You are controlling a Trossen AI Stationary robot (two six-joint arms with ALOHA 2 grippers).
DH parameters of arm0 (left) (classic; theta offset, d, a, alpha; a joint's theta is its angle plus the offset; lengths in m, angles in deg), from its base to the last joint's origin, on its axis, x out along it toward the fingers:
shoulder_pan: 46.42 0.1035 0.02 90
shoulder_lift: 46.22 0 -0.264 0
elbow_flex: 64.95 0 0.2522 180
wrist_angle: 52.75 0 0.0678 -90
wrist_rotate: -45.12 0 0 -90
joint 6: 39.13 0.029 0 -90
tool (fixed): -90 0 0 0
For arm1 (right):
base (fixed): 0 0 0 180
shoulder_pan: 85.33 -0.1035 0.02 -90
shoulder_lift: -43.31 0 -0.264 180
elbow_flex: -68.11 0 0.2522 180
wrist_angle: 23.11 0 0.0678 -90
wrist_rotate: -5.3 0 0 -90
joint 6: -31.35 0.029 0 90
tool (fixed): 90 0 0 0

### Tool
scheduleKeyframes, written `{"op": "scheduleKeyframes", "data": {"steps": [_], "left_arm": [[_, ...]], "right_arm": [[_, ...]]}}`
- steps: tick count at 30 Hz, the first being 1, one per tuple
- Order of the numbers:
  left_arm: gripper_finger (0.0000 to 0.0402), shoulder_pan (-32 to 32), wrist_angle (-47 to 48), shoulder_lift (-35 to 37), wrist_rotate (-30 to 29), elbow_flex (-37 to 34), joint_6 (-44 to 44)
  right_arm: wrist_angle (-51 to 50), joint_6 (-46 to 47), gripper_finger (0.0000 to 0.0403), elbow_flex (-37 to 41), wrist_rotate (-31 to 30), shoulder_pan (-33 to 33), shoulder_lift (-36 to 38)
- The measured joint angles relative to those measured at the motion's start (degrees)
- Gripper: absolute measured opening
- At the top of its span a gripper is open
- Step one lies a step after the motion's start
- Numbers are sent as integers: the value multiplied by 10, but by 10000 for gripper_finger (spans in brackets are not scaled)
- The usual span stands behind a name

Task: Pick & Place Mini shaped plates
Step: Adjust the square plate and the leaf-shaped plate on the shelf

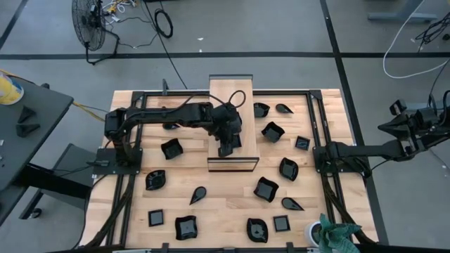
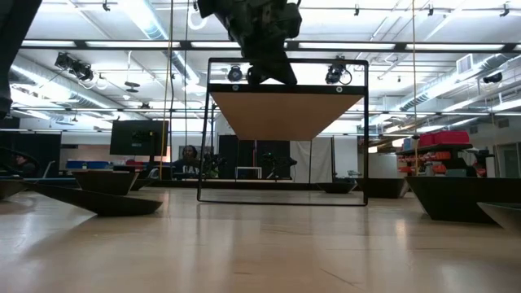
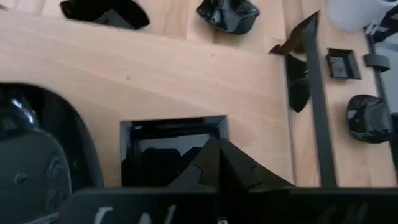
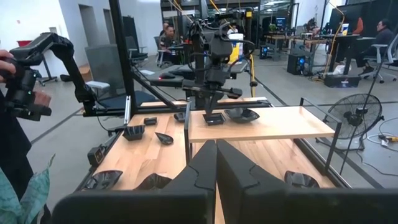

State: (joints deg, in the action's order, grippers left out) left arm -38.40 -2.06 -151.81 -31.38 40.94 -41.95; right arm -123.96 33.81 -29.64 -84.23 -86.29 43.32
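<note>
Your left gripper (image 1: 226, 149) hangs over the raised wooden board (image 1: 247, 112) at the middle of the table (image 1: 225, 211), its tips just above a small square plate (image 3: 174, 146) that lies flat on the board's near part. From the left wrist view the fingers look drawn together, though whether they pinch the plate's rim you cannot tell. A second, wavy-edged dish (image 4: 241, 114) sits on the board just beside the square one. The other mini shaped plates (image 1: 267, 188) lie scattered over the table around the board. These dishes look glossy, rigid and light, so expect them to slip and to chip if dropped. Take hold across one raised rim wall, one finger inside and one outside, and lift level. Your right gripper (image 4: 215, 163) waits well off the table's right edge, fingers pressed together and empty.
</note>
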Motion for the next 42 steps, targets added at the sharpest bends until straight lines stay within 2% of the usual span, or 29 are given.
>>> {"op": "scheduleKeyframes", "data": {"steps": [19, 42], "left_arm": [[2, -1, 7, -13, -16, 0, -9], [2, -3, 6, -14, 0, 0, -11]], "right_arm": [[1, 0, 10, 0, 0, 0, 0], [1, 0, 10, 0, 0, 0, 0]]}}
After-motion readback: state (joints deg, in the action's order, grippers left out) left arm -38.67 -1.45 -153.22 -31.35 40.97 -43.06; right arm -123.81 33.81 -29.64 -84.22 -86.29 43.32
